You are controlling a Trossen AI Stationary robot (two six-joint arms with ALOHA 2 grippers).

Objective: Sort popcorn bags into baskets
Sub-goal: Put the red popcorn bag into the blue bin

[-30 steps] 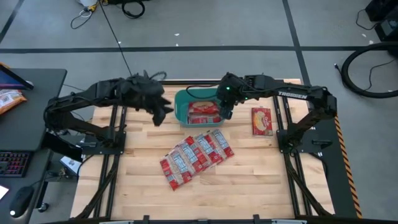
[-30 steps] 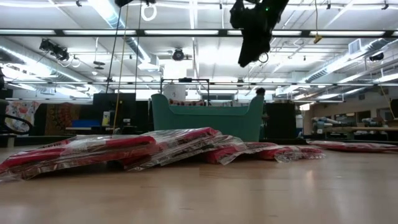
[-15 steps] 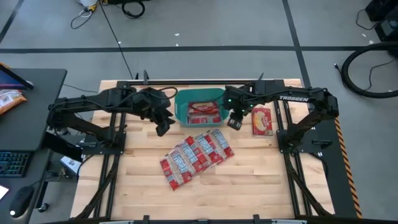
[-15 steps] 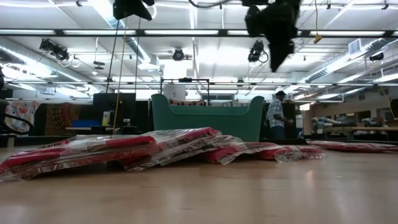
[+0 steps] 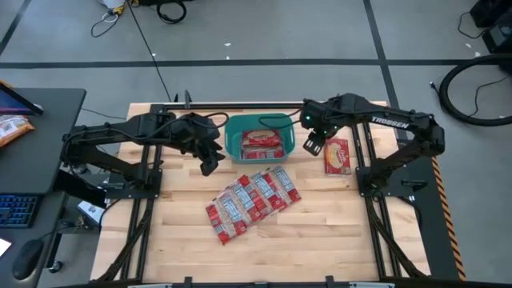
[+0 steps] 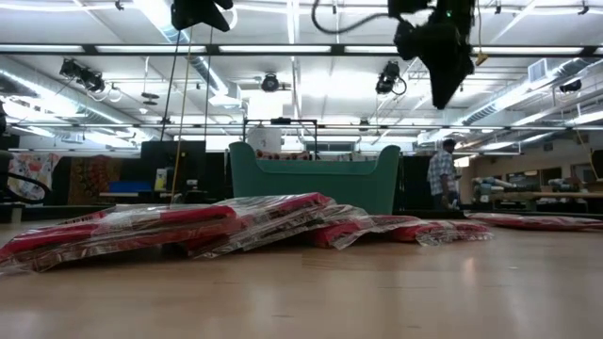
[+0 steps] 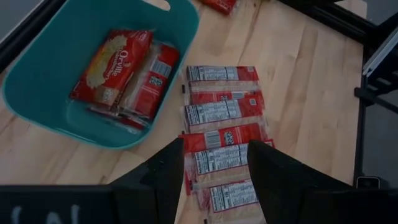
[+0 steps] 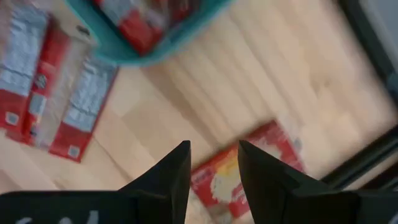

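High view | a few popcorn bags [image 5: 262,144] sit in the teal tub [image 5: 235,146] | fanned row [image 5: 252,201] plus one loner [image 5: 337,155] left on the table | left gripper [image 7: 214,163] and right gripper [image 8: 213,167] both spread, holding nothing

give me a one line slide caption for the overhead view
Both grippers empty above the table: left gripper beside the teal tub, right gripper between tub and a lone popcorn bag.

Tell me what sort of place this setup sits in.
Probably a robotics lab in a large open workspace: a wooden table carries two mounted arms, long ceiling light strips run overhead, loose cables lie on the grey floor, and a desk with a keyboard stands alongside.
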